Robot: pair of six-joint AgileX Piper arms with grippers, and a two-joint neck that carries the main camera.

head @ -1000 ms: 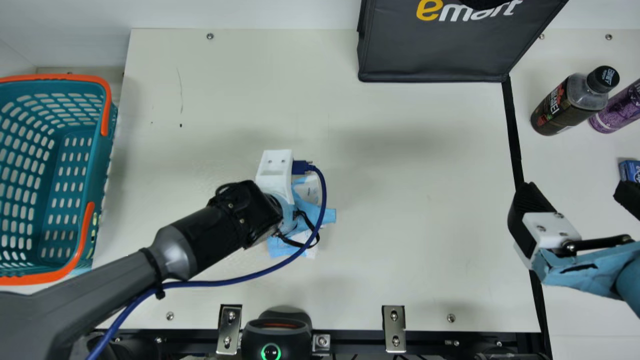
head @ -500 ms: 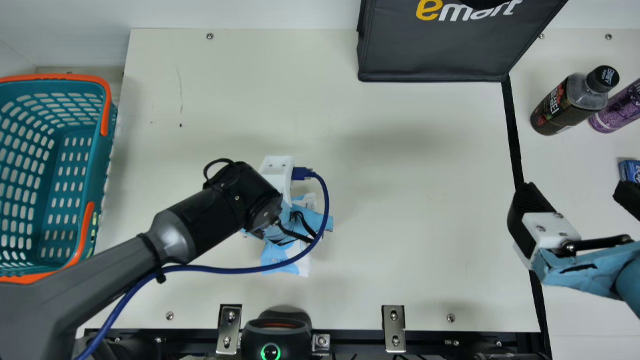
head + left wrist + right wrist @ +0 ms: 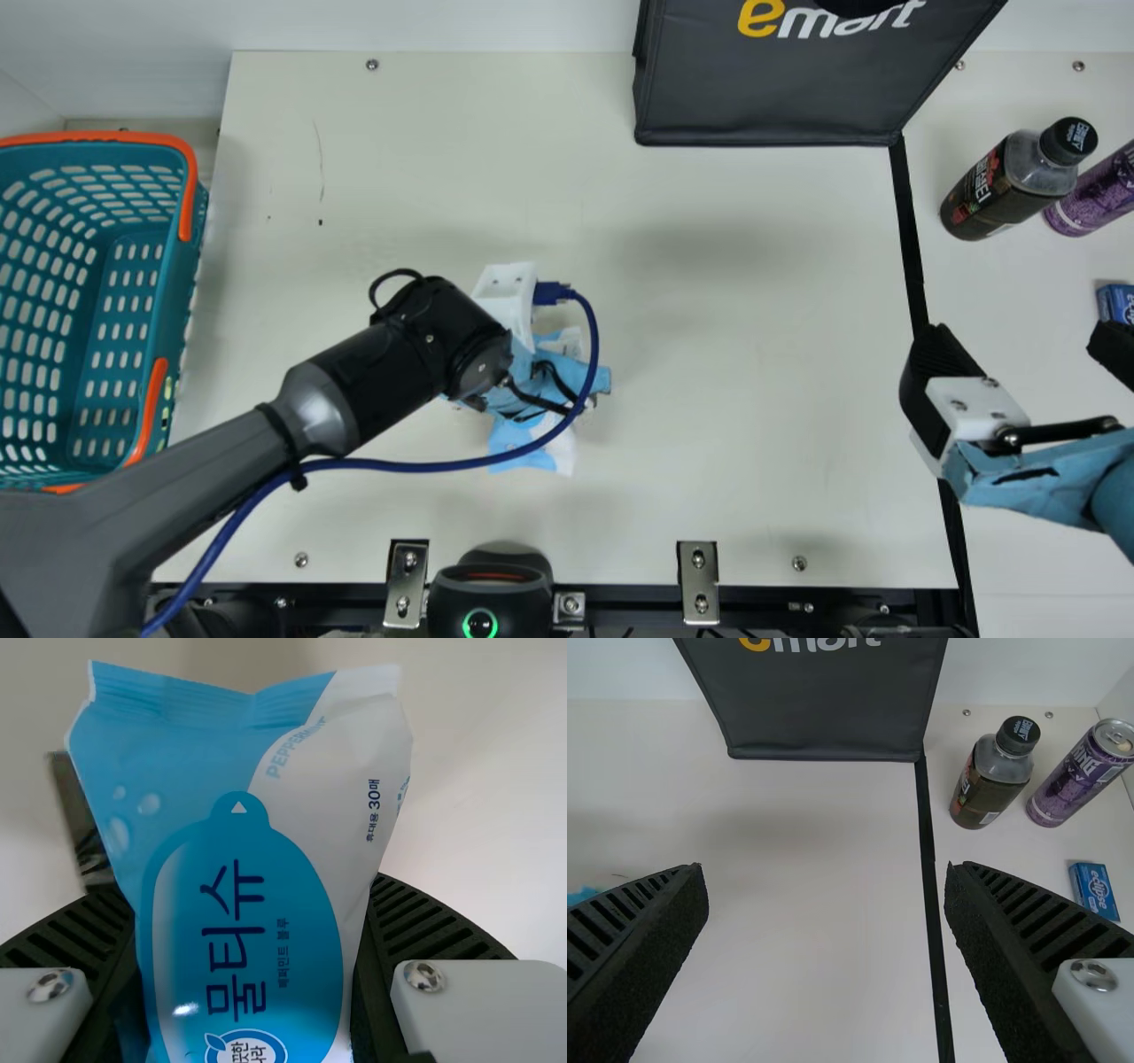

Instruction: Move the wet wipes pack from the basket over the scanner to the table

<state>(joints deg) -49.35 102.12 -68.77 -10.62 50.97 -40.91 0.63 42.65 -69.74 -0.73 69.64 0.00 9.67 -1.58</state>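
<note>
Over the surface (image 3: 753, 399) beyond the scanner (image 3: 492, 583), the left tool (image 3: 250, 886) is gripping the wet wipes pack (image 3: 204, 753), clear of the basket (image 3: 175, 292), while the right tool (image 3: 826, 870) is standing wide, scanning is going unconfirmed and set-down is pending.

On cream table (image 3: 753, 443): basket (image 3: 188, 266), bag (image 3: 771, 97), bottle (image 3: 997, 190), can (image 3: 1094, 195), blue box (image 3: 1118, 303).

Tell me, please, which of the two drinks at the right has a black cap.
The dark bottle: it wears the black cap, while the purple can beside it has a metal top.
</note>
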